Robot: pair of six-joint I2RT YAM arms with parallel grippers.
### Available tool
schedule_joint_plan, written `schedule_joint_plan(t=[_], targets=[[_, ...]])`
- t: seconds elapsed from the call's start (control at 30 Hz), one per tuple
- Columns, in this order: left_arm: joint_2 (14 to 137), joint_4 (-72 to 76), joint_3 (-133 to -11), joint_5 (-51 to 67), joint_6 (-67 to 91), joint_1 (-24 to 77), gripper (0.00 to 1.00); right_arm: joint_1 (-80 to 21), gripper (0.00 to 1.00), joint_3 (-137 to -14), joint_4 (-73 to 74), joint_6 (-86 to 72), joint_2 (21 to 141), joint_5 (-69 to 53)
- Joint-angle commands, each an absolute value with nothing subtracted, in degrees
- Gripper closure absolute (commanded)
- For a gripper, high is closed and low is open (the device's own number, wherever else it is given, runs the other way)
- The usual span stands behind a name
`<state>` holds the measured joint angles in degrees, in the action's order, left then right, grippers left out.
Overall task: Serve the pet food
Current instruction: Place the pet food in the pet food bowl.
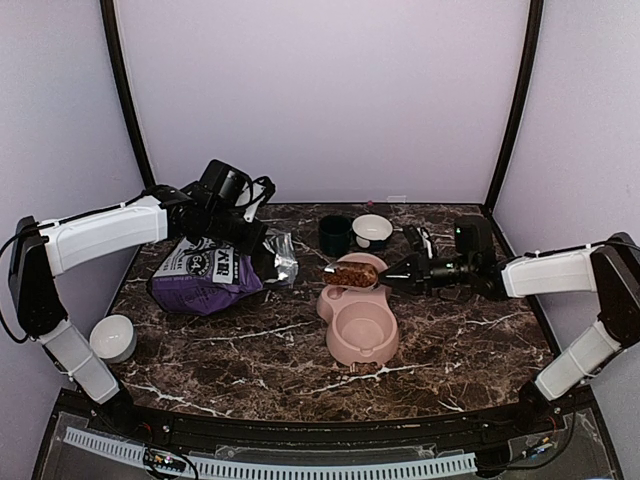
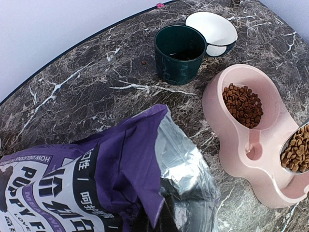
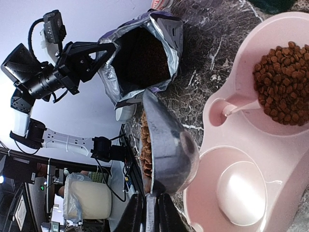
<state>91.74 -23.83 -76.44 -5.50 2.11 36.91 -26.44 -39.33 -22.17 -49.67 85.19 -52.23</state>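
Above the pink plastic double bowl (image 2: 227, 145) our right gripper (image 1: 385, 277) clenches a grey metal scoop (image 1: 350, 273) of reddish-brown kibble pellets (image 2: 244, 104); we'd tip slowly, low over its part-filled far well. Left of it, our left gripper (image 1: 245, 232) pinches the purple foil-lined bag (image 1: 200, 270).

Scoop (image 1: 350, 273): in the right gripper (image 1: 398, 273), reaching ahead of it over the double bowl (image 1: 362, 356).
Pet food (image 2: 243, 105): in the scoop and in the compartment just ahead of that gripper.
Bag (image 1: 200, 275): on the bench (image 1: 470, 340), upper edge in the left gripper (image 1: 258, 240).
Cup (image 1: 335, 235), dish (image 1: 372, 230): side by side between both grippers, behind the double bowl.
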Motion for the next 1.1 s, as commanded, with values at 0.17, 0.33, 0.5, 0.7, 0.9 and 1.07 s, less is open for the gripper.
schedule_joint_plan(t=[0.17, 0.33, 0.5, 0.7, 0.9, 1.07], targets=[[87.4, -21.2, -76.2, -6.0, 1.4, 36.6, 1.00, -24.8, 1.00, -35.9, -21.4, -48.3, 80.6, -50.8], [87.4, -21.1, -76.3, -5.9, 1.4, 36.6, 1.00, -24.0, 1.00, -34.2, -20.2, -47.9, 78.6, -50.3], [87.4, -21.2, -76.3, -6.0, 1.4, 36.6, 1.00, -23.3, 1.00, -33.0, -19.0, -47.6, 77.1, -49.9], [87.4, -21.2, -76.2, -6.1, 1.3, 36.6, 1.00, -22.8, 1.00, -32.5, -16.5, -46.6, 75.6, -49.4], [87.3, -21.2, -76.3, -6.1, 1.3, 36.6, 1.00, -22.7, 1.00, -32.4, -15.1, -45.9, 75.0, -48.9], [86.9, -21.2, -76.1, -6.3, 1.3, 36.6, 1.00, -22.5, 1.00, -32.1, -13.2, -44.7, 74.3, -48.2]])
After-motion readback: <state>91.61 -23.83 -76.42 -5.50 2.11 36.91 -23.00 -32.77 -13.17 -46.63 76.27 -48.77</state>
